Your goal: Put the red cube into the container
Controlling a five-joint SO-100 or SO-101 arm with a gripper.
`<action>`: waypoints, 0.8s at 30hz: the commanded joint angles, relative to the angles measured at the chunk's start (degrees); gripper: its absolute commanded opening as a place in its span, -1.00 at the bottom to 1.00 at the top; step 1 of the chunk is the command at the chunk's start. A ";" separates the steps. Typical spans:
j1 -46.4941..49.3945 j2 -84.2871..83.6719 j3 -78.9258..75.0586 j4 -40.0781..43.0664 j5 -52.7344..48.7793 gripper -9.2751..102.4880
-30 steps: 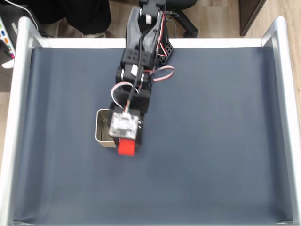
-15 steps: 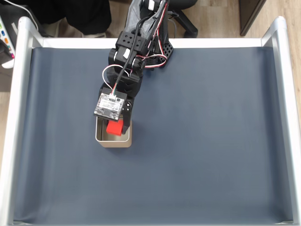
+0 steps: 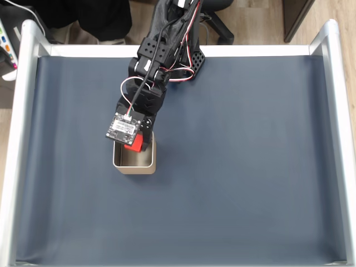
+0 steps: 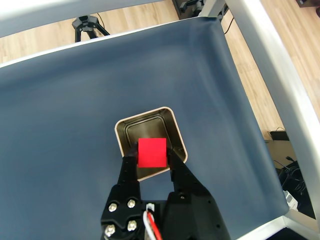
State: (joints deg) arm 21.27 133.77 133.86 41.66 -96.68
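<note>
The red cube [image 4: 152, 152] sits between my two black fingers, held over the open mouth of the container [image 4: 131, 131]. My gripper [image 4: 152, 155] is shut on the cube. In the fixed view the cube [image 3: 134, 145] peeks out under the wrist board, above the upper half of the square silver-beige container [image 3: 133, 164], and my gripper [image 3: 135, 143] hangs over the tin's far edge. The tin's floor looks bare in the wrist view.
A dark blue mat [image 3: 239, 167] covers the table, bordered by pale metal rails [image 3: 336, 111] left, right and at the back. The arm's base [image 3: 178, 50] stands at the back centre. Wooden floor lies beyond the rails.
The arm has swung the cube leftward and back, from beside the tin's right front corner to over its opening. The wrist has drawn slightly toward the base since half a second ago.
</note>
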 commanded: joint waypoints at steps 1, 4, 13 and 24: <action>0.62 0.00 -0.44 -3.16 1.41 -0.83; 0.70 -0.88 0.44 -5.36 1.58 -0.83; 1.14 -2.99 4.13 -10.20 1.23 -0.81; 0.79 -4.66 5.45 -11.87 2.02 -0.81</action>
State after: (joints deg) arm 21.71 128.94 139.48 30.85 -95.19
